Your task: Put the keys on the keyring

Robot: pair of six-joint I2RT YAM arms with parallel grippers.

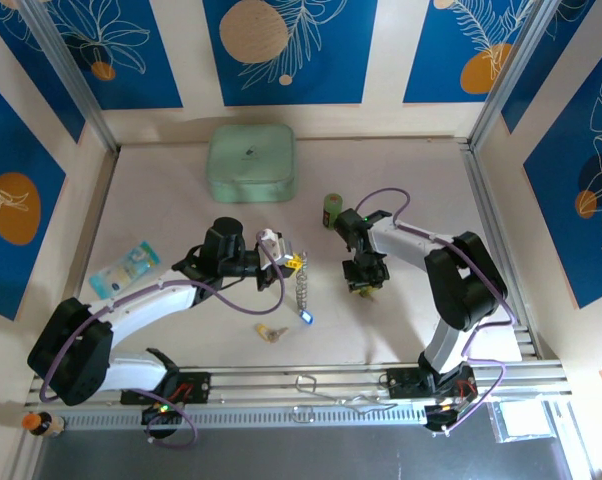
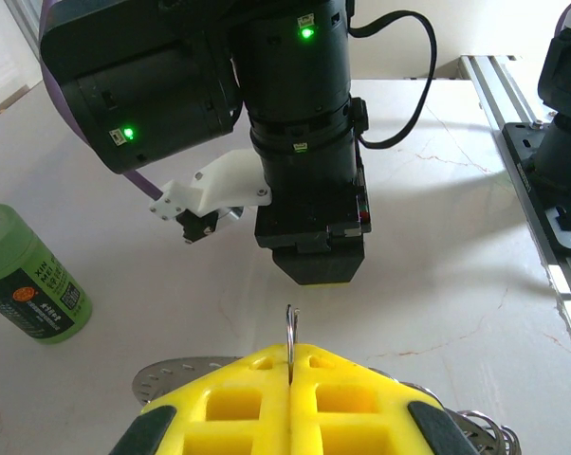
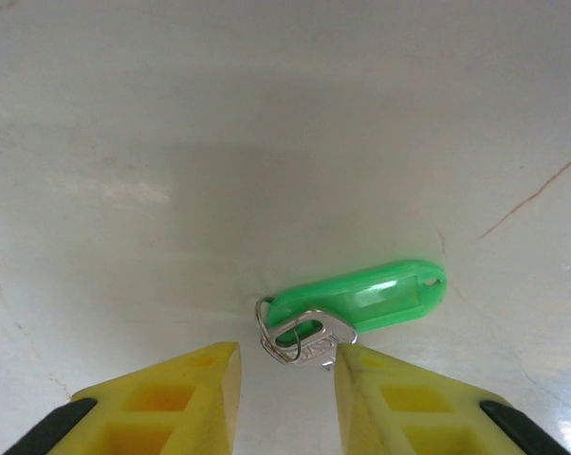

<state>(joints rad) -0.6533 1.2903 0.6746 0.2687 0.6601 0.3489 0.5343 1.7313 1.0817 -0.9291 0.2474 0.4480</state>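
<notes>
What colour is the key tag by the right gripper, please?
Green key tag, best in right wrist view.

Bodywork: left arm [image 1: 146, 305] and right arm [image 1: 406, 243] have white links, black joints, purple cables [image 1: 381, 195] and green lights [image 2: 307, 33]. The left gripper [image 2: 290, 365] and right gripper [image 3: 285, 365] have yellow fingers [image 3: 181, 398] with square recesses and black pads [image 3: 48, 427].

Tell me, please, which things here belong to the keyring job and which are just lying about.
For the job:
- keyring, pinched in the left gripper
- green key, at the open right gripper
- blue key
- yellow key

Lying about:
- mint-green box
- green cylinder
- blue-green paper slip
- orange-capped bottle
</notes>
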